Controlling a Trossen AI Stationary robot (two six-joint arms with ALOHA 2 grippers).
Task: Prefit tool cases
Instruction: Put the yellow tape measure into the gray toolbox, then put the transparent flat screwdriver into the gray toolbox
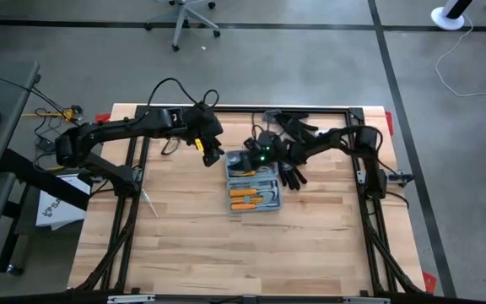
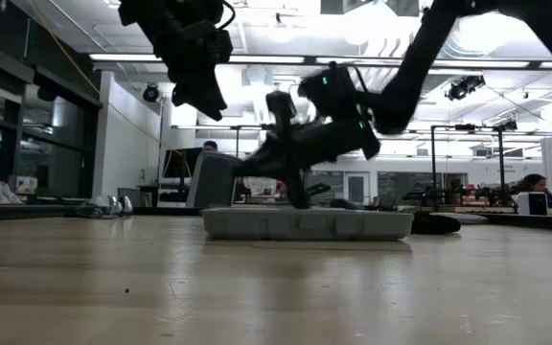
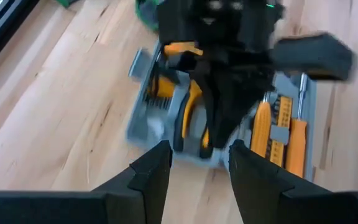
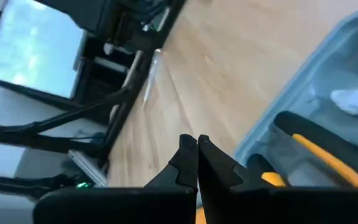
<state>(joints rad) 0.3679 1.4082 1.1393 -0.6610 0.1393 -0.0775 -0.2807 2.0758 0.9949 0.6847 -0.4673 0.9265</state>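
The tool case [image 1: 254, 192] lies open and flat on the wooden table, grey-blue, with orange-handled tools in its tray [image 3: 291, 124]. My left gripper [image 3: 199, 158] hangs open above the table by the case's far left corner [image 1: 213, 155], with nothing between its fingers. My right gripper [image 4: 196, 146] is shut and slants down from the right over the case's far end [image 1: 250, 160]. In the low view its fingers [image 2: 298, 196] point left. My right gripper's shut fingers [image 3: 213, 134] point mostly sideways, to the left, at the case's far end. I cannot tell whether they touch a tool or the tray. Nothing shows between the fingers.
Black-and-grey work gloves lie right of the case [image 1: 292, 175] and at the far edge [image 1: 294, 127]. A thin white strip [image 1: 148, 201] lies on the table at the left. The near half of the table [image 1: 251, 253] is bare wood.
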